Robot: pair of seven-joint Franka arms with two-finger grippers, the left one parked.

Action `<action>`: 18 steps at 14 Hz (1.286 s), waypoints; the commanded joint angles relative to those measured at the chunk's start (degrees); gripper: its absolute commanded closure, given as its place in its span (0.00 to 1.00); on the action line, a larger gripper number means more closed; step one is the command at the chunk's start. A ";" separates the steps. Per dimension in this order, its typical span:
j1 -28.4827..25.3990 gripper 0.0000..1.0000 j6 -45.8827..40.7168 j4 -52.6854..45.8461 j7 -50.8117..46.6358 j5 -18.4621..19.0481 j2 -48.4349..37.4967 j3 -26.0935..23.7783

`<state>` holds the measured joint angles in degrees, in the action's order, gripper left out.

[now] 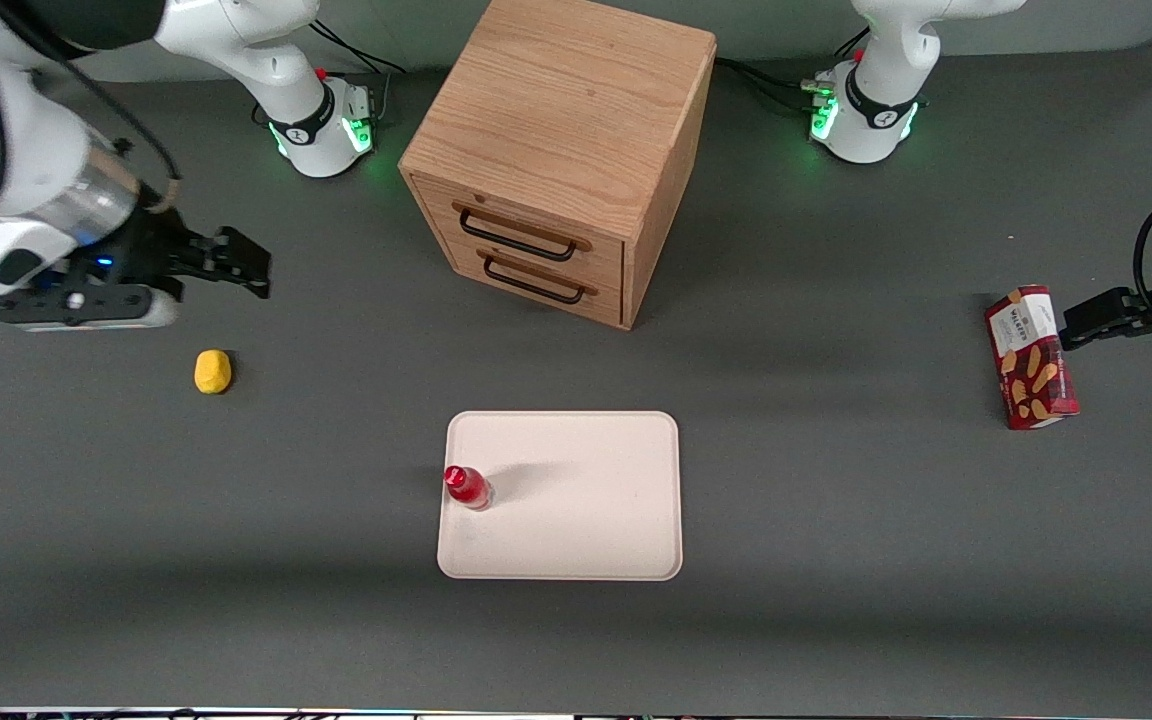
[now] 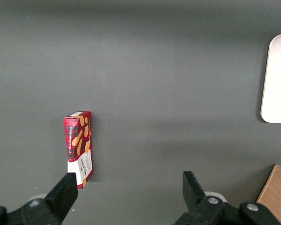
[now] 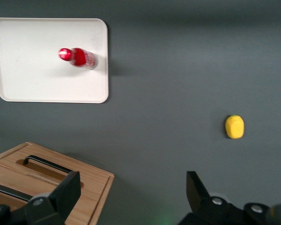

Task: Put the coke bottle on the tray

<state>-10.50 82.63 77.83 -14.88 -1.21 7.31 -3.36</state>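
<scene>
The bottle [image 1: 467, 487] stands upright on the tray [image 1: 586, 520], just inside the tray's edge nearest the working arm's end of the table, its red cap up and its clear base on the tray floor; nothing touches it. The right wrist view shows the same bottle [image 3: 77, 57] standing on the pale tray [image 3: 37, 79], close to one short rim. The tray lies flat on the grey table [image 1: 836, 600], nearer the front camera than the wooden cabinet [image 1: 561, 150], whose two drawers with dark handles are closed and face the tray. The gripper [image 1: 236, 262] hangs above the table toward the working arm's end, well apart from tray and bottle, with its fingers [image 3: 199, 190] spread wide and nothing between them. A small yellow object [image 1: 213, 371] rests on the table near the gripper, nearer the front camera than it, and well apart from the tray; the right wrist view shows it [image 3: 234, 126] lying alone on the grey surface. A red snack box [image 1: 1031, 357] lies toward the parked arm's end of the table, well apart from the tray; the left wrist view shows its biscuit-printed face [image 2: 79, 147] and one corner of the tray [image 2: 276, 79].
</scene>
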 commanded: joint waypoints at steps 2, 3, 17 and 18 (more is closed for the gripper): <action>8.82 0.00 -1.06 3.46 10.72 1.12 -3.44 -1.56; 9.35 0.00 -1.06 4.17 12.84 1.30 -3.97 -0.08; 10.59 0.00 12.30 14.91 22.35 0.68 -7.76 7.06; 10.59 0.00 12.21 14.29 22.35 0.77 -7.23 7.05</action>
<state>-0.06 94.49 93.74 6.03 -1.10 -1.25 3.79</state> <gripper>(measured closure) 0.000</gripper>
